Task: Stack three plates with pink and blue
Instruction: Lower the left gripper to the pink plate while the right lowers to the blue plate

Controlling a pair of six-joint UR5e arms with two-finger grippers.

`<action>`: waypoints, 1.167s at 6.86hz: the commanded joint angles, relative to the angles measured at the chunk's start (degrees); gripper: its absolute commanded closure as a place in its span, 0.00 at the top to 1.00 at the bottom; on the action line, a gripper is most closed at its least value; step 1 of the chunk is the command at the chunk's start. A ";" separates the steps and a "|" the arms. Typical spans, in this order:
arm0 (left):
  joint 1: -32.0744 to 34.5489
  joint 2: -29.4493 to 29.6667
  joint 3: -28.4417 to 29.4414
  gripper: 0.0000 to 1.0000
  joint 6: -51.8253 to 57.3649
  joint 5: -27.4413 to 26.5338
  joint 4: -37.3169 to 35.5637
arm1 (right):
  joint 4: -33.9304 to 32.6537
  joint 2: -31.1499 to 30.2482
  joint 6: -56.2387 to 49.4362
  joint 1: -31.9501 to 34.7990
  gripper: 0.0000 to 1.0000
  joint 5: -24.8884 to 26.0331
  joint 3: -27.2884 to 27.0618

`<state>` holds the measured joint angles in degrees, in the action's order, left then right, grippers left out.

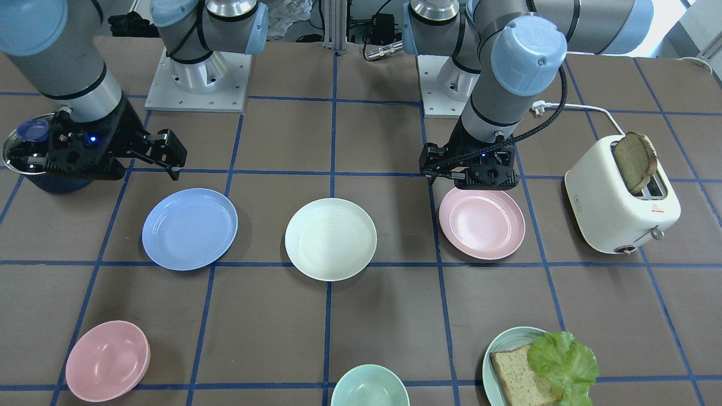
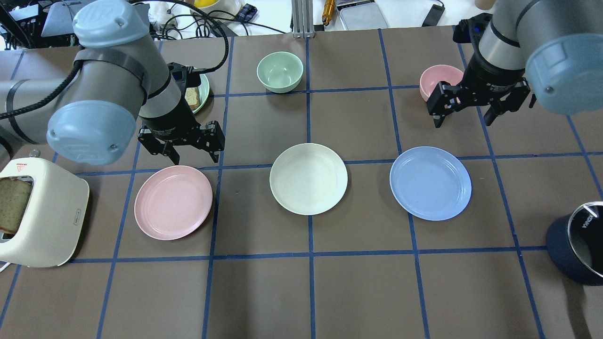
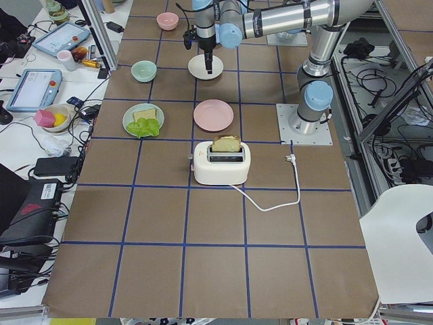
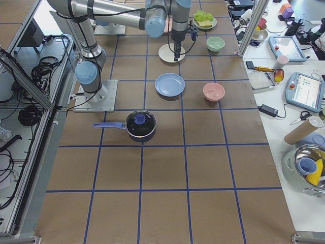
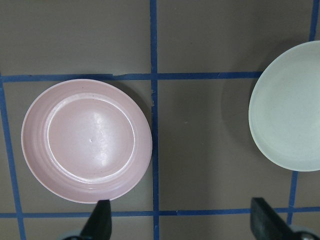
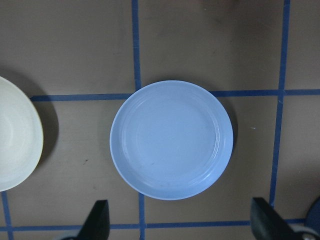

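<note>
While both arms hang over the brown table (image 2: 358, 282), the three plates lie flat in a row, well apart and none stacked: the pink plate (image 2: 173, 202) on the robot's left, the cream plate (image 2: 308, 179) in the middle, the blue plate (image 2: 430, 182) on its right. The left gripper (image 2: 196, 159) hovers near the pink plate, fingers spread wide, holding nothing. The right gripper (image 2: 464, 121) hangs near the blue plate, equally wide and empty.
</note>
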<state>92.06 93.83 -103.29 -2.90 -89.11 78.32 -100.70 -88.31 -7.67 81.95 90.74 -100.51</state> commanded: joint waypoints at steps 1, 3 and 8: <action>-0.04 2.22 -1.99 0.79 -0.53 -0.44 -2.29 | -4.77 0.15 -4.81 -6.60 1.00 -0.47 -6.87; -0.04 4.68 -5.93 0.79 -4.29 -0.36 -8.08 | -11.06 2.25 -6.56 -9.60 1.00 -0.74 -11.44; -0.12 9.87 -11.67 0.69 -2.99 -5.71 -19.70 | -22.69 11.47 -10.34 -12.16 1.00 -2.50 -17.61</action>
<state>92.00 102.52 -114.83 -6.07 -93.11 58.93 -122.24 -78.92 -16.50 69.99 88.43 -117.43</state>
